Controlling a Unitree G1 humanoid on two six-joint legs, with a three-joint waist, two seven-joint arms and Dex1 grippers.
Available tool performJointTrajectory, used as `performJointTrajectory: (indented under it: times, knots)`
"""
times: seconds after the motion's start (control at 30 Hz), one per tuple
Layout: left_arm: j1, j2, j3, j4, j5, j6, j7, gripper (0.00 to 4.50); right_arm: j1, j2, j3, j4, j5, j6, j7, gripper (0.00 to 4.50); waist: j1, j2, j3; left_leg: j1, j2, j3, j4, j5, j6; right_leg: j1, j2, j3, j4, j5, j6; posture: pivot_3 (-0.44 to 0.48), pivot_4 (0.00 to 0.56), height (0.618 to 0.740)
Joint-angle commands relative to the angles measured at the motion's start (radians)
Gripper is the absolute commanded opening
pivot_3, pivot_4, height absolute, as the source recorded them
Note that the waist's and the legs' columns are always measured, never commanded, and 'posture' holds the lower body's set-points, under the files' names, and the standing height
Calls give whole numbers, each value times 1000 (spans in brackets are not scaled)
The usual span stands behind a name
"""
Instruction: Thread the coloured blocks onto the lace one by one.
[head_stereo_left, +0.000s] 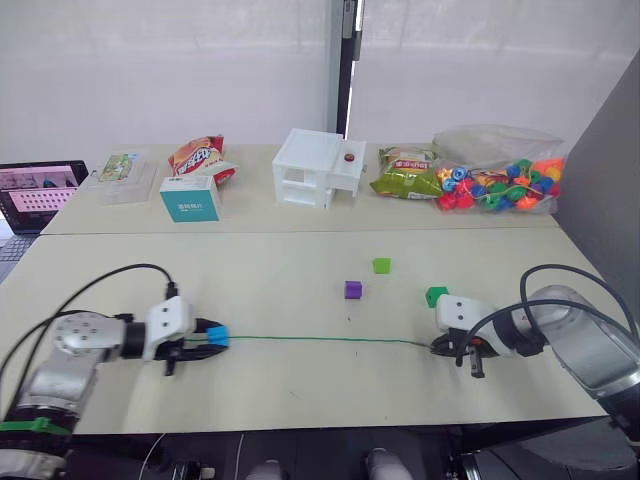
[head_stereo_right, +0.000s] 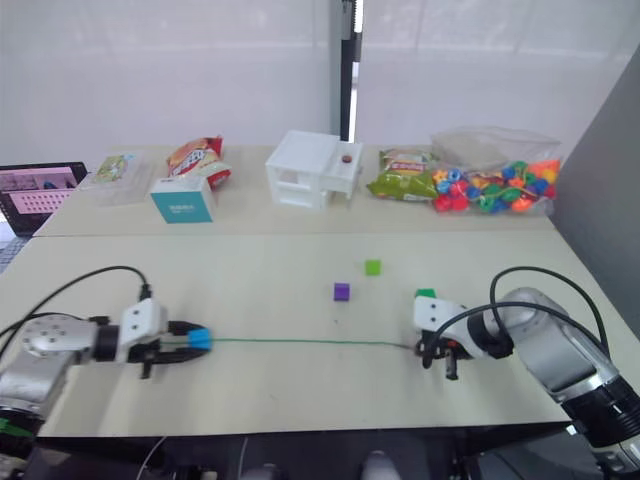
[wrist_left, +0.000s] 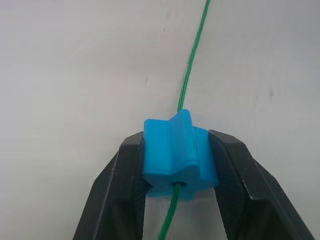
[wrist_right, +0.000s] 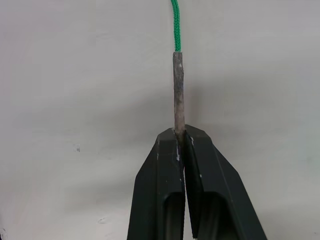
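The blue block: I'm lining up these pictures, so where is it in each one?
Left eye: blue block in the left pincer, lower left.
Right eye: same grip, lower left.
Left wrist: centre, clamped between the fingers.
Right wrist: I can't find it.
Shared landmark: the lace threaded through it.

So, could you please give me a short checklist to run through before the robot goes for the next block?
1. Blue block on the lace: ok, cord runs through its hole.
2. Left gripper clamps the blue block: ok.
3. Right gripper shut on the grey tip: ok.
4. Lace straight between the grippers: ok.
5. Purple block, light green block, dark green block loose on the table: ok.
6. Second purple block located: cannot tell.
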Motion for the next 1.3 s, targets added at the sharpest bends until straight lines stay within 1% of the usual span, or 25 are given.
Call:
performJointTrajectory:
  times: [0.03,0.1,0.17,0.2,0.27,0.33,0.4,0.43,0.57,0.7,0.8,0.9,0.93,1.0,1.07,1.1,1.13,1.17,1.3]
  knots:
    - [25,116,32,192,78,-95,-20,1334,-32,24,2,-23,3,-1,11,0,-6,0,0,1,0,0,-1,0,0,0,0,0,0,0,0,0,150,740]
    - [8,136,38,256,70,-115,-24,1334,-41,34,6,-22,2,1,13,0,-11,1,0,4,0,1,-4,0,0,0,0,0,0,-1,-1,0,150,740]
    - [-31,144,48,307,48,-84,-39,1334,-50,45,11,-15,-3,-2,17,0,-11,3,1,5,0,1,-6,0,0,1,0,0,0,-1,-1,0,150,740]
    - [-51,150,52,331,42,-71,-50,2372,-54,50,14,-11,-4,-4,18,0,-11,3,1,5,0,1,-7,0,0,1,0,0,1,-1,-1,0,150,740]
    - [-83,152,63,339,26,-54,-68,3009,-61,57,17,-5,-6,-6,21,0,-11,3,1,4,0,1,-6,0,0,0,0,0,1,-1,-1,0,150,740]
    - [-173,153,98,327,-31,10,-93,3692,-62,57,18,-4,-5,-6,24,0,-7,0,2,4,0,1,-6,0,0,0,0,0,1,-1,-1,0,150,740]
    - [-265,161,124,319,-72,54,-116,4377,-61,55,16,-6,-3,-7,28,0,2,-2,3,-1,0,-1,-4,1,-1,-2,0,-2,1,-1,-1,0,150,740]
    - [-289,159,129,309,-86,73,-126,4479,-60,55,15,-7,0,-7,29,0,6,-3,3,-2,0,-2,-3,1,-2,-3,0,-3,2,-1,-1,0,150,740]
    - [-328,118,119,204,-121,139,-146,4479,-55,59,10,-17,10,-1,28,0,0,-1,2,-5,0,-1,-2,1,-2,-3,-1,-2,3,0,0,0,150,740]
    - [-283,28,59,-5,-144,205,-131,4479,-51,72,10,-40,26,15,23,0,-7,-1,2,-5,0,-1,-3,1,-2,-3,-1,-2,3,0,0,0,150,740]
    - [-268,-122,-39,-196,-151,257,-54,4479,-50,88,19,-75,45,43,25,0,-3,-2,2,-6,0,-1,-2,1,-2,-4,-1,-2,3,0,0,0,150,740]
    - [-256,-222,-100,-280,-137,292,-7,4479,-51,99,26,-98,47,65,25,0,1,-2,2,-7,0,-2,-1,1,-2,-4,-1,-2,2,1,0,0,150,740]
    - [-256,-261,-132,-280,-109,270,12,4479,-53,104,29,-105,46,73,24,0,1,-2,2,-7,0,-2,-1,1,-2,-4,-1,-2,2,1,0,0,150,740]
    - [-257,-302,-167,-276,-76,244,33,4479,-56,107,34,-112,47,83,23,0,-2,-2,2,-7,0,-1,-1,1,-2,-4,-1,-2,2,1,0,0,150,740]
    - [-266,-442,-248,-224,-51,229,89,4479,-59,122,52,-134,51,107,17,0,0,-1,2,-7,0,-1,-1,1,-2,-4,-1,-2,0,1,0,0,150,740]
    - [-271,-498,-275,-197,-38,220,112,4479,-60,126,59,-142,52,115,16,0,4,-1,2,-6,-1,-1,0,1,-2,-3,-1,-2,0,1,0,0,150,740]
    - [-270,-529,-317,-173,-5,192,107,4479,-61,129,63,-147,51,118,14,0,10,-1,2,-6,-1,-1,1,1,-2,-2,-1,-2,-1,1,0,0,150,740]
    - [-269,-551,-332,-153,12,179,109,4479,-61,131,63,-150,52,122,13,0,15,-1,2,-6,-1,-1,2,1,-2,-2,-1,-2,-1,1,0,0,150,740]
    - [-250,-623,-386,-88,21,164,103,4479,-64,132,68,-158,52,133,9,0,17,-1,2,-8,-1,-1,7,-1,1,-2,-1,-2,-1,1,0,0,150,740]
